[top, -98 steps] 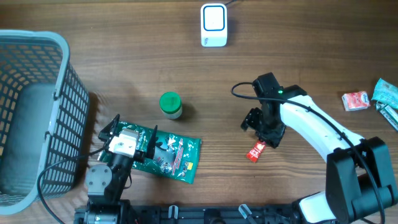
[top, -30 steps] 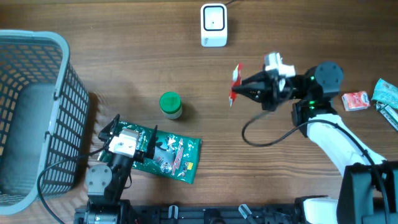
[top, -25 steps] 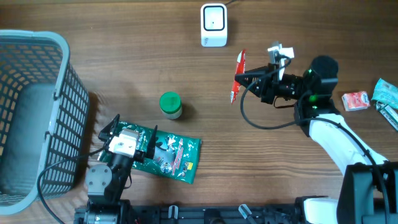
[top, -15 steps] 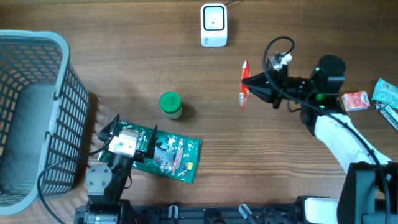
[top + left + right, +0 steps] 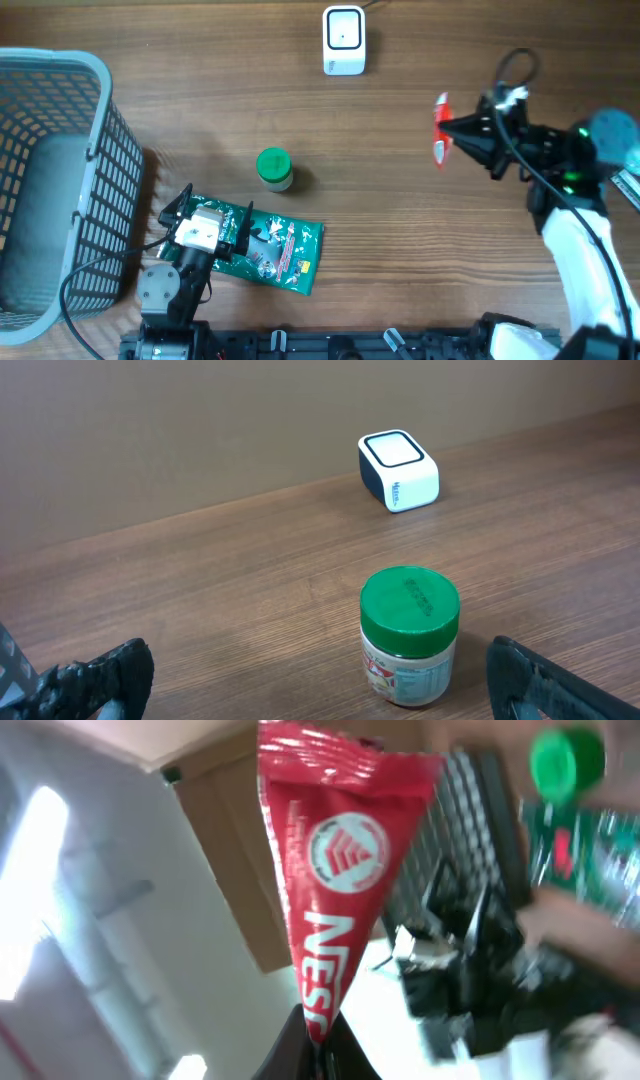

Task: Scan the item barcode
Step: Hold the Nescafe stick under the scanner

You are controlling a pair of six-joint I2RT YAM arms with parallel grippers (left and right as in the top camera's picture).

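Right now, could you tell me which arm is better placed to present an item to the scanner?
The right. The right gripper is shut on the red sachet, held up in the air not far from the white scanner. The left gripper is open and empty, down by the green packet.

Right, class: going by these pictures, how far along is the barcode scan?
Done: the red sachet looks lifted off the table, pinched by its end in the shut jaws of the right gripper. In hand: it hangs in the air, out to the right of the white scanner, not in front of it. Left: bringing the sachet's barcode to the scanner's face; no barcode shows in these views.
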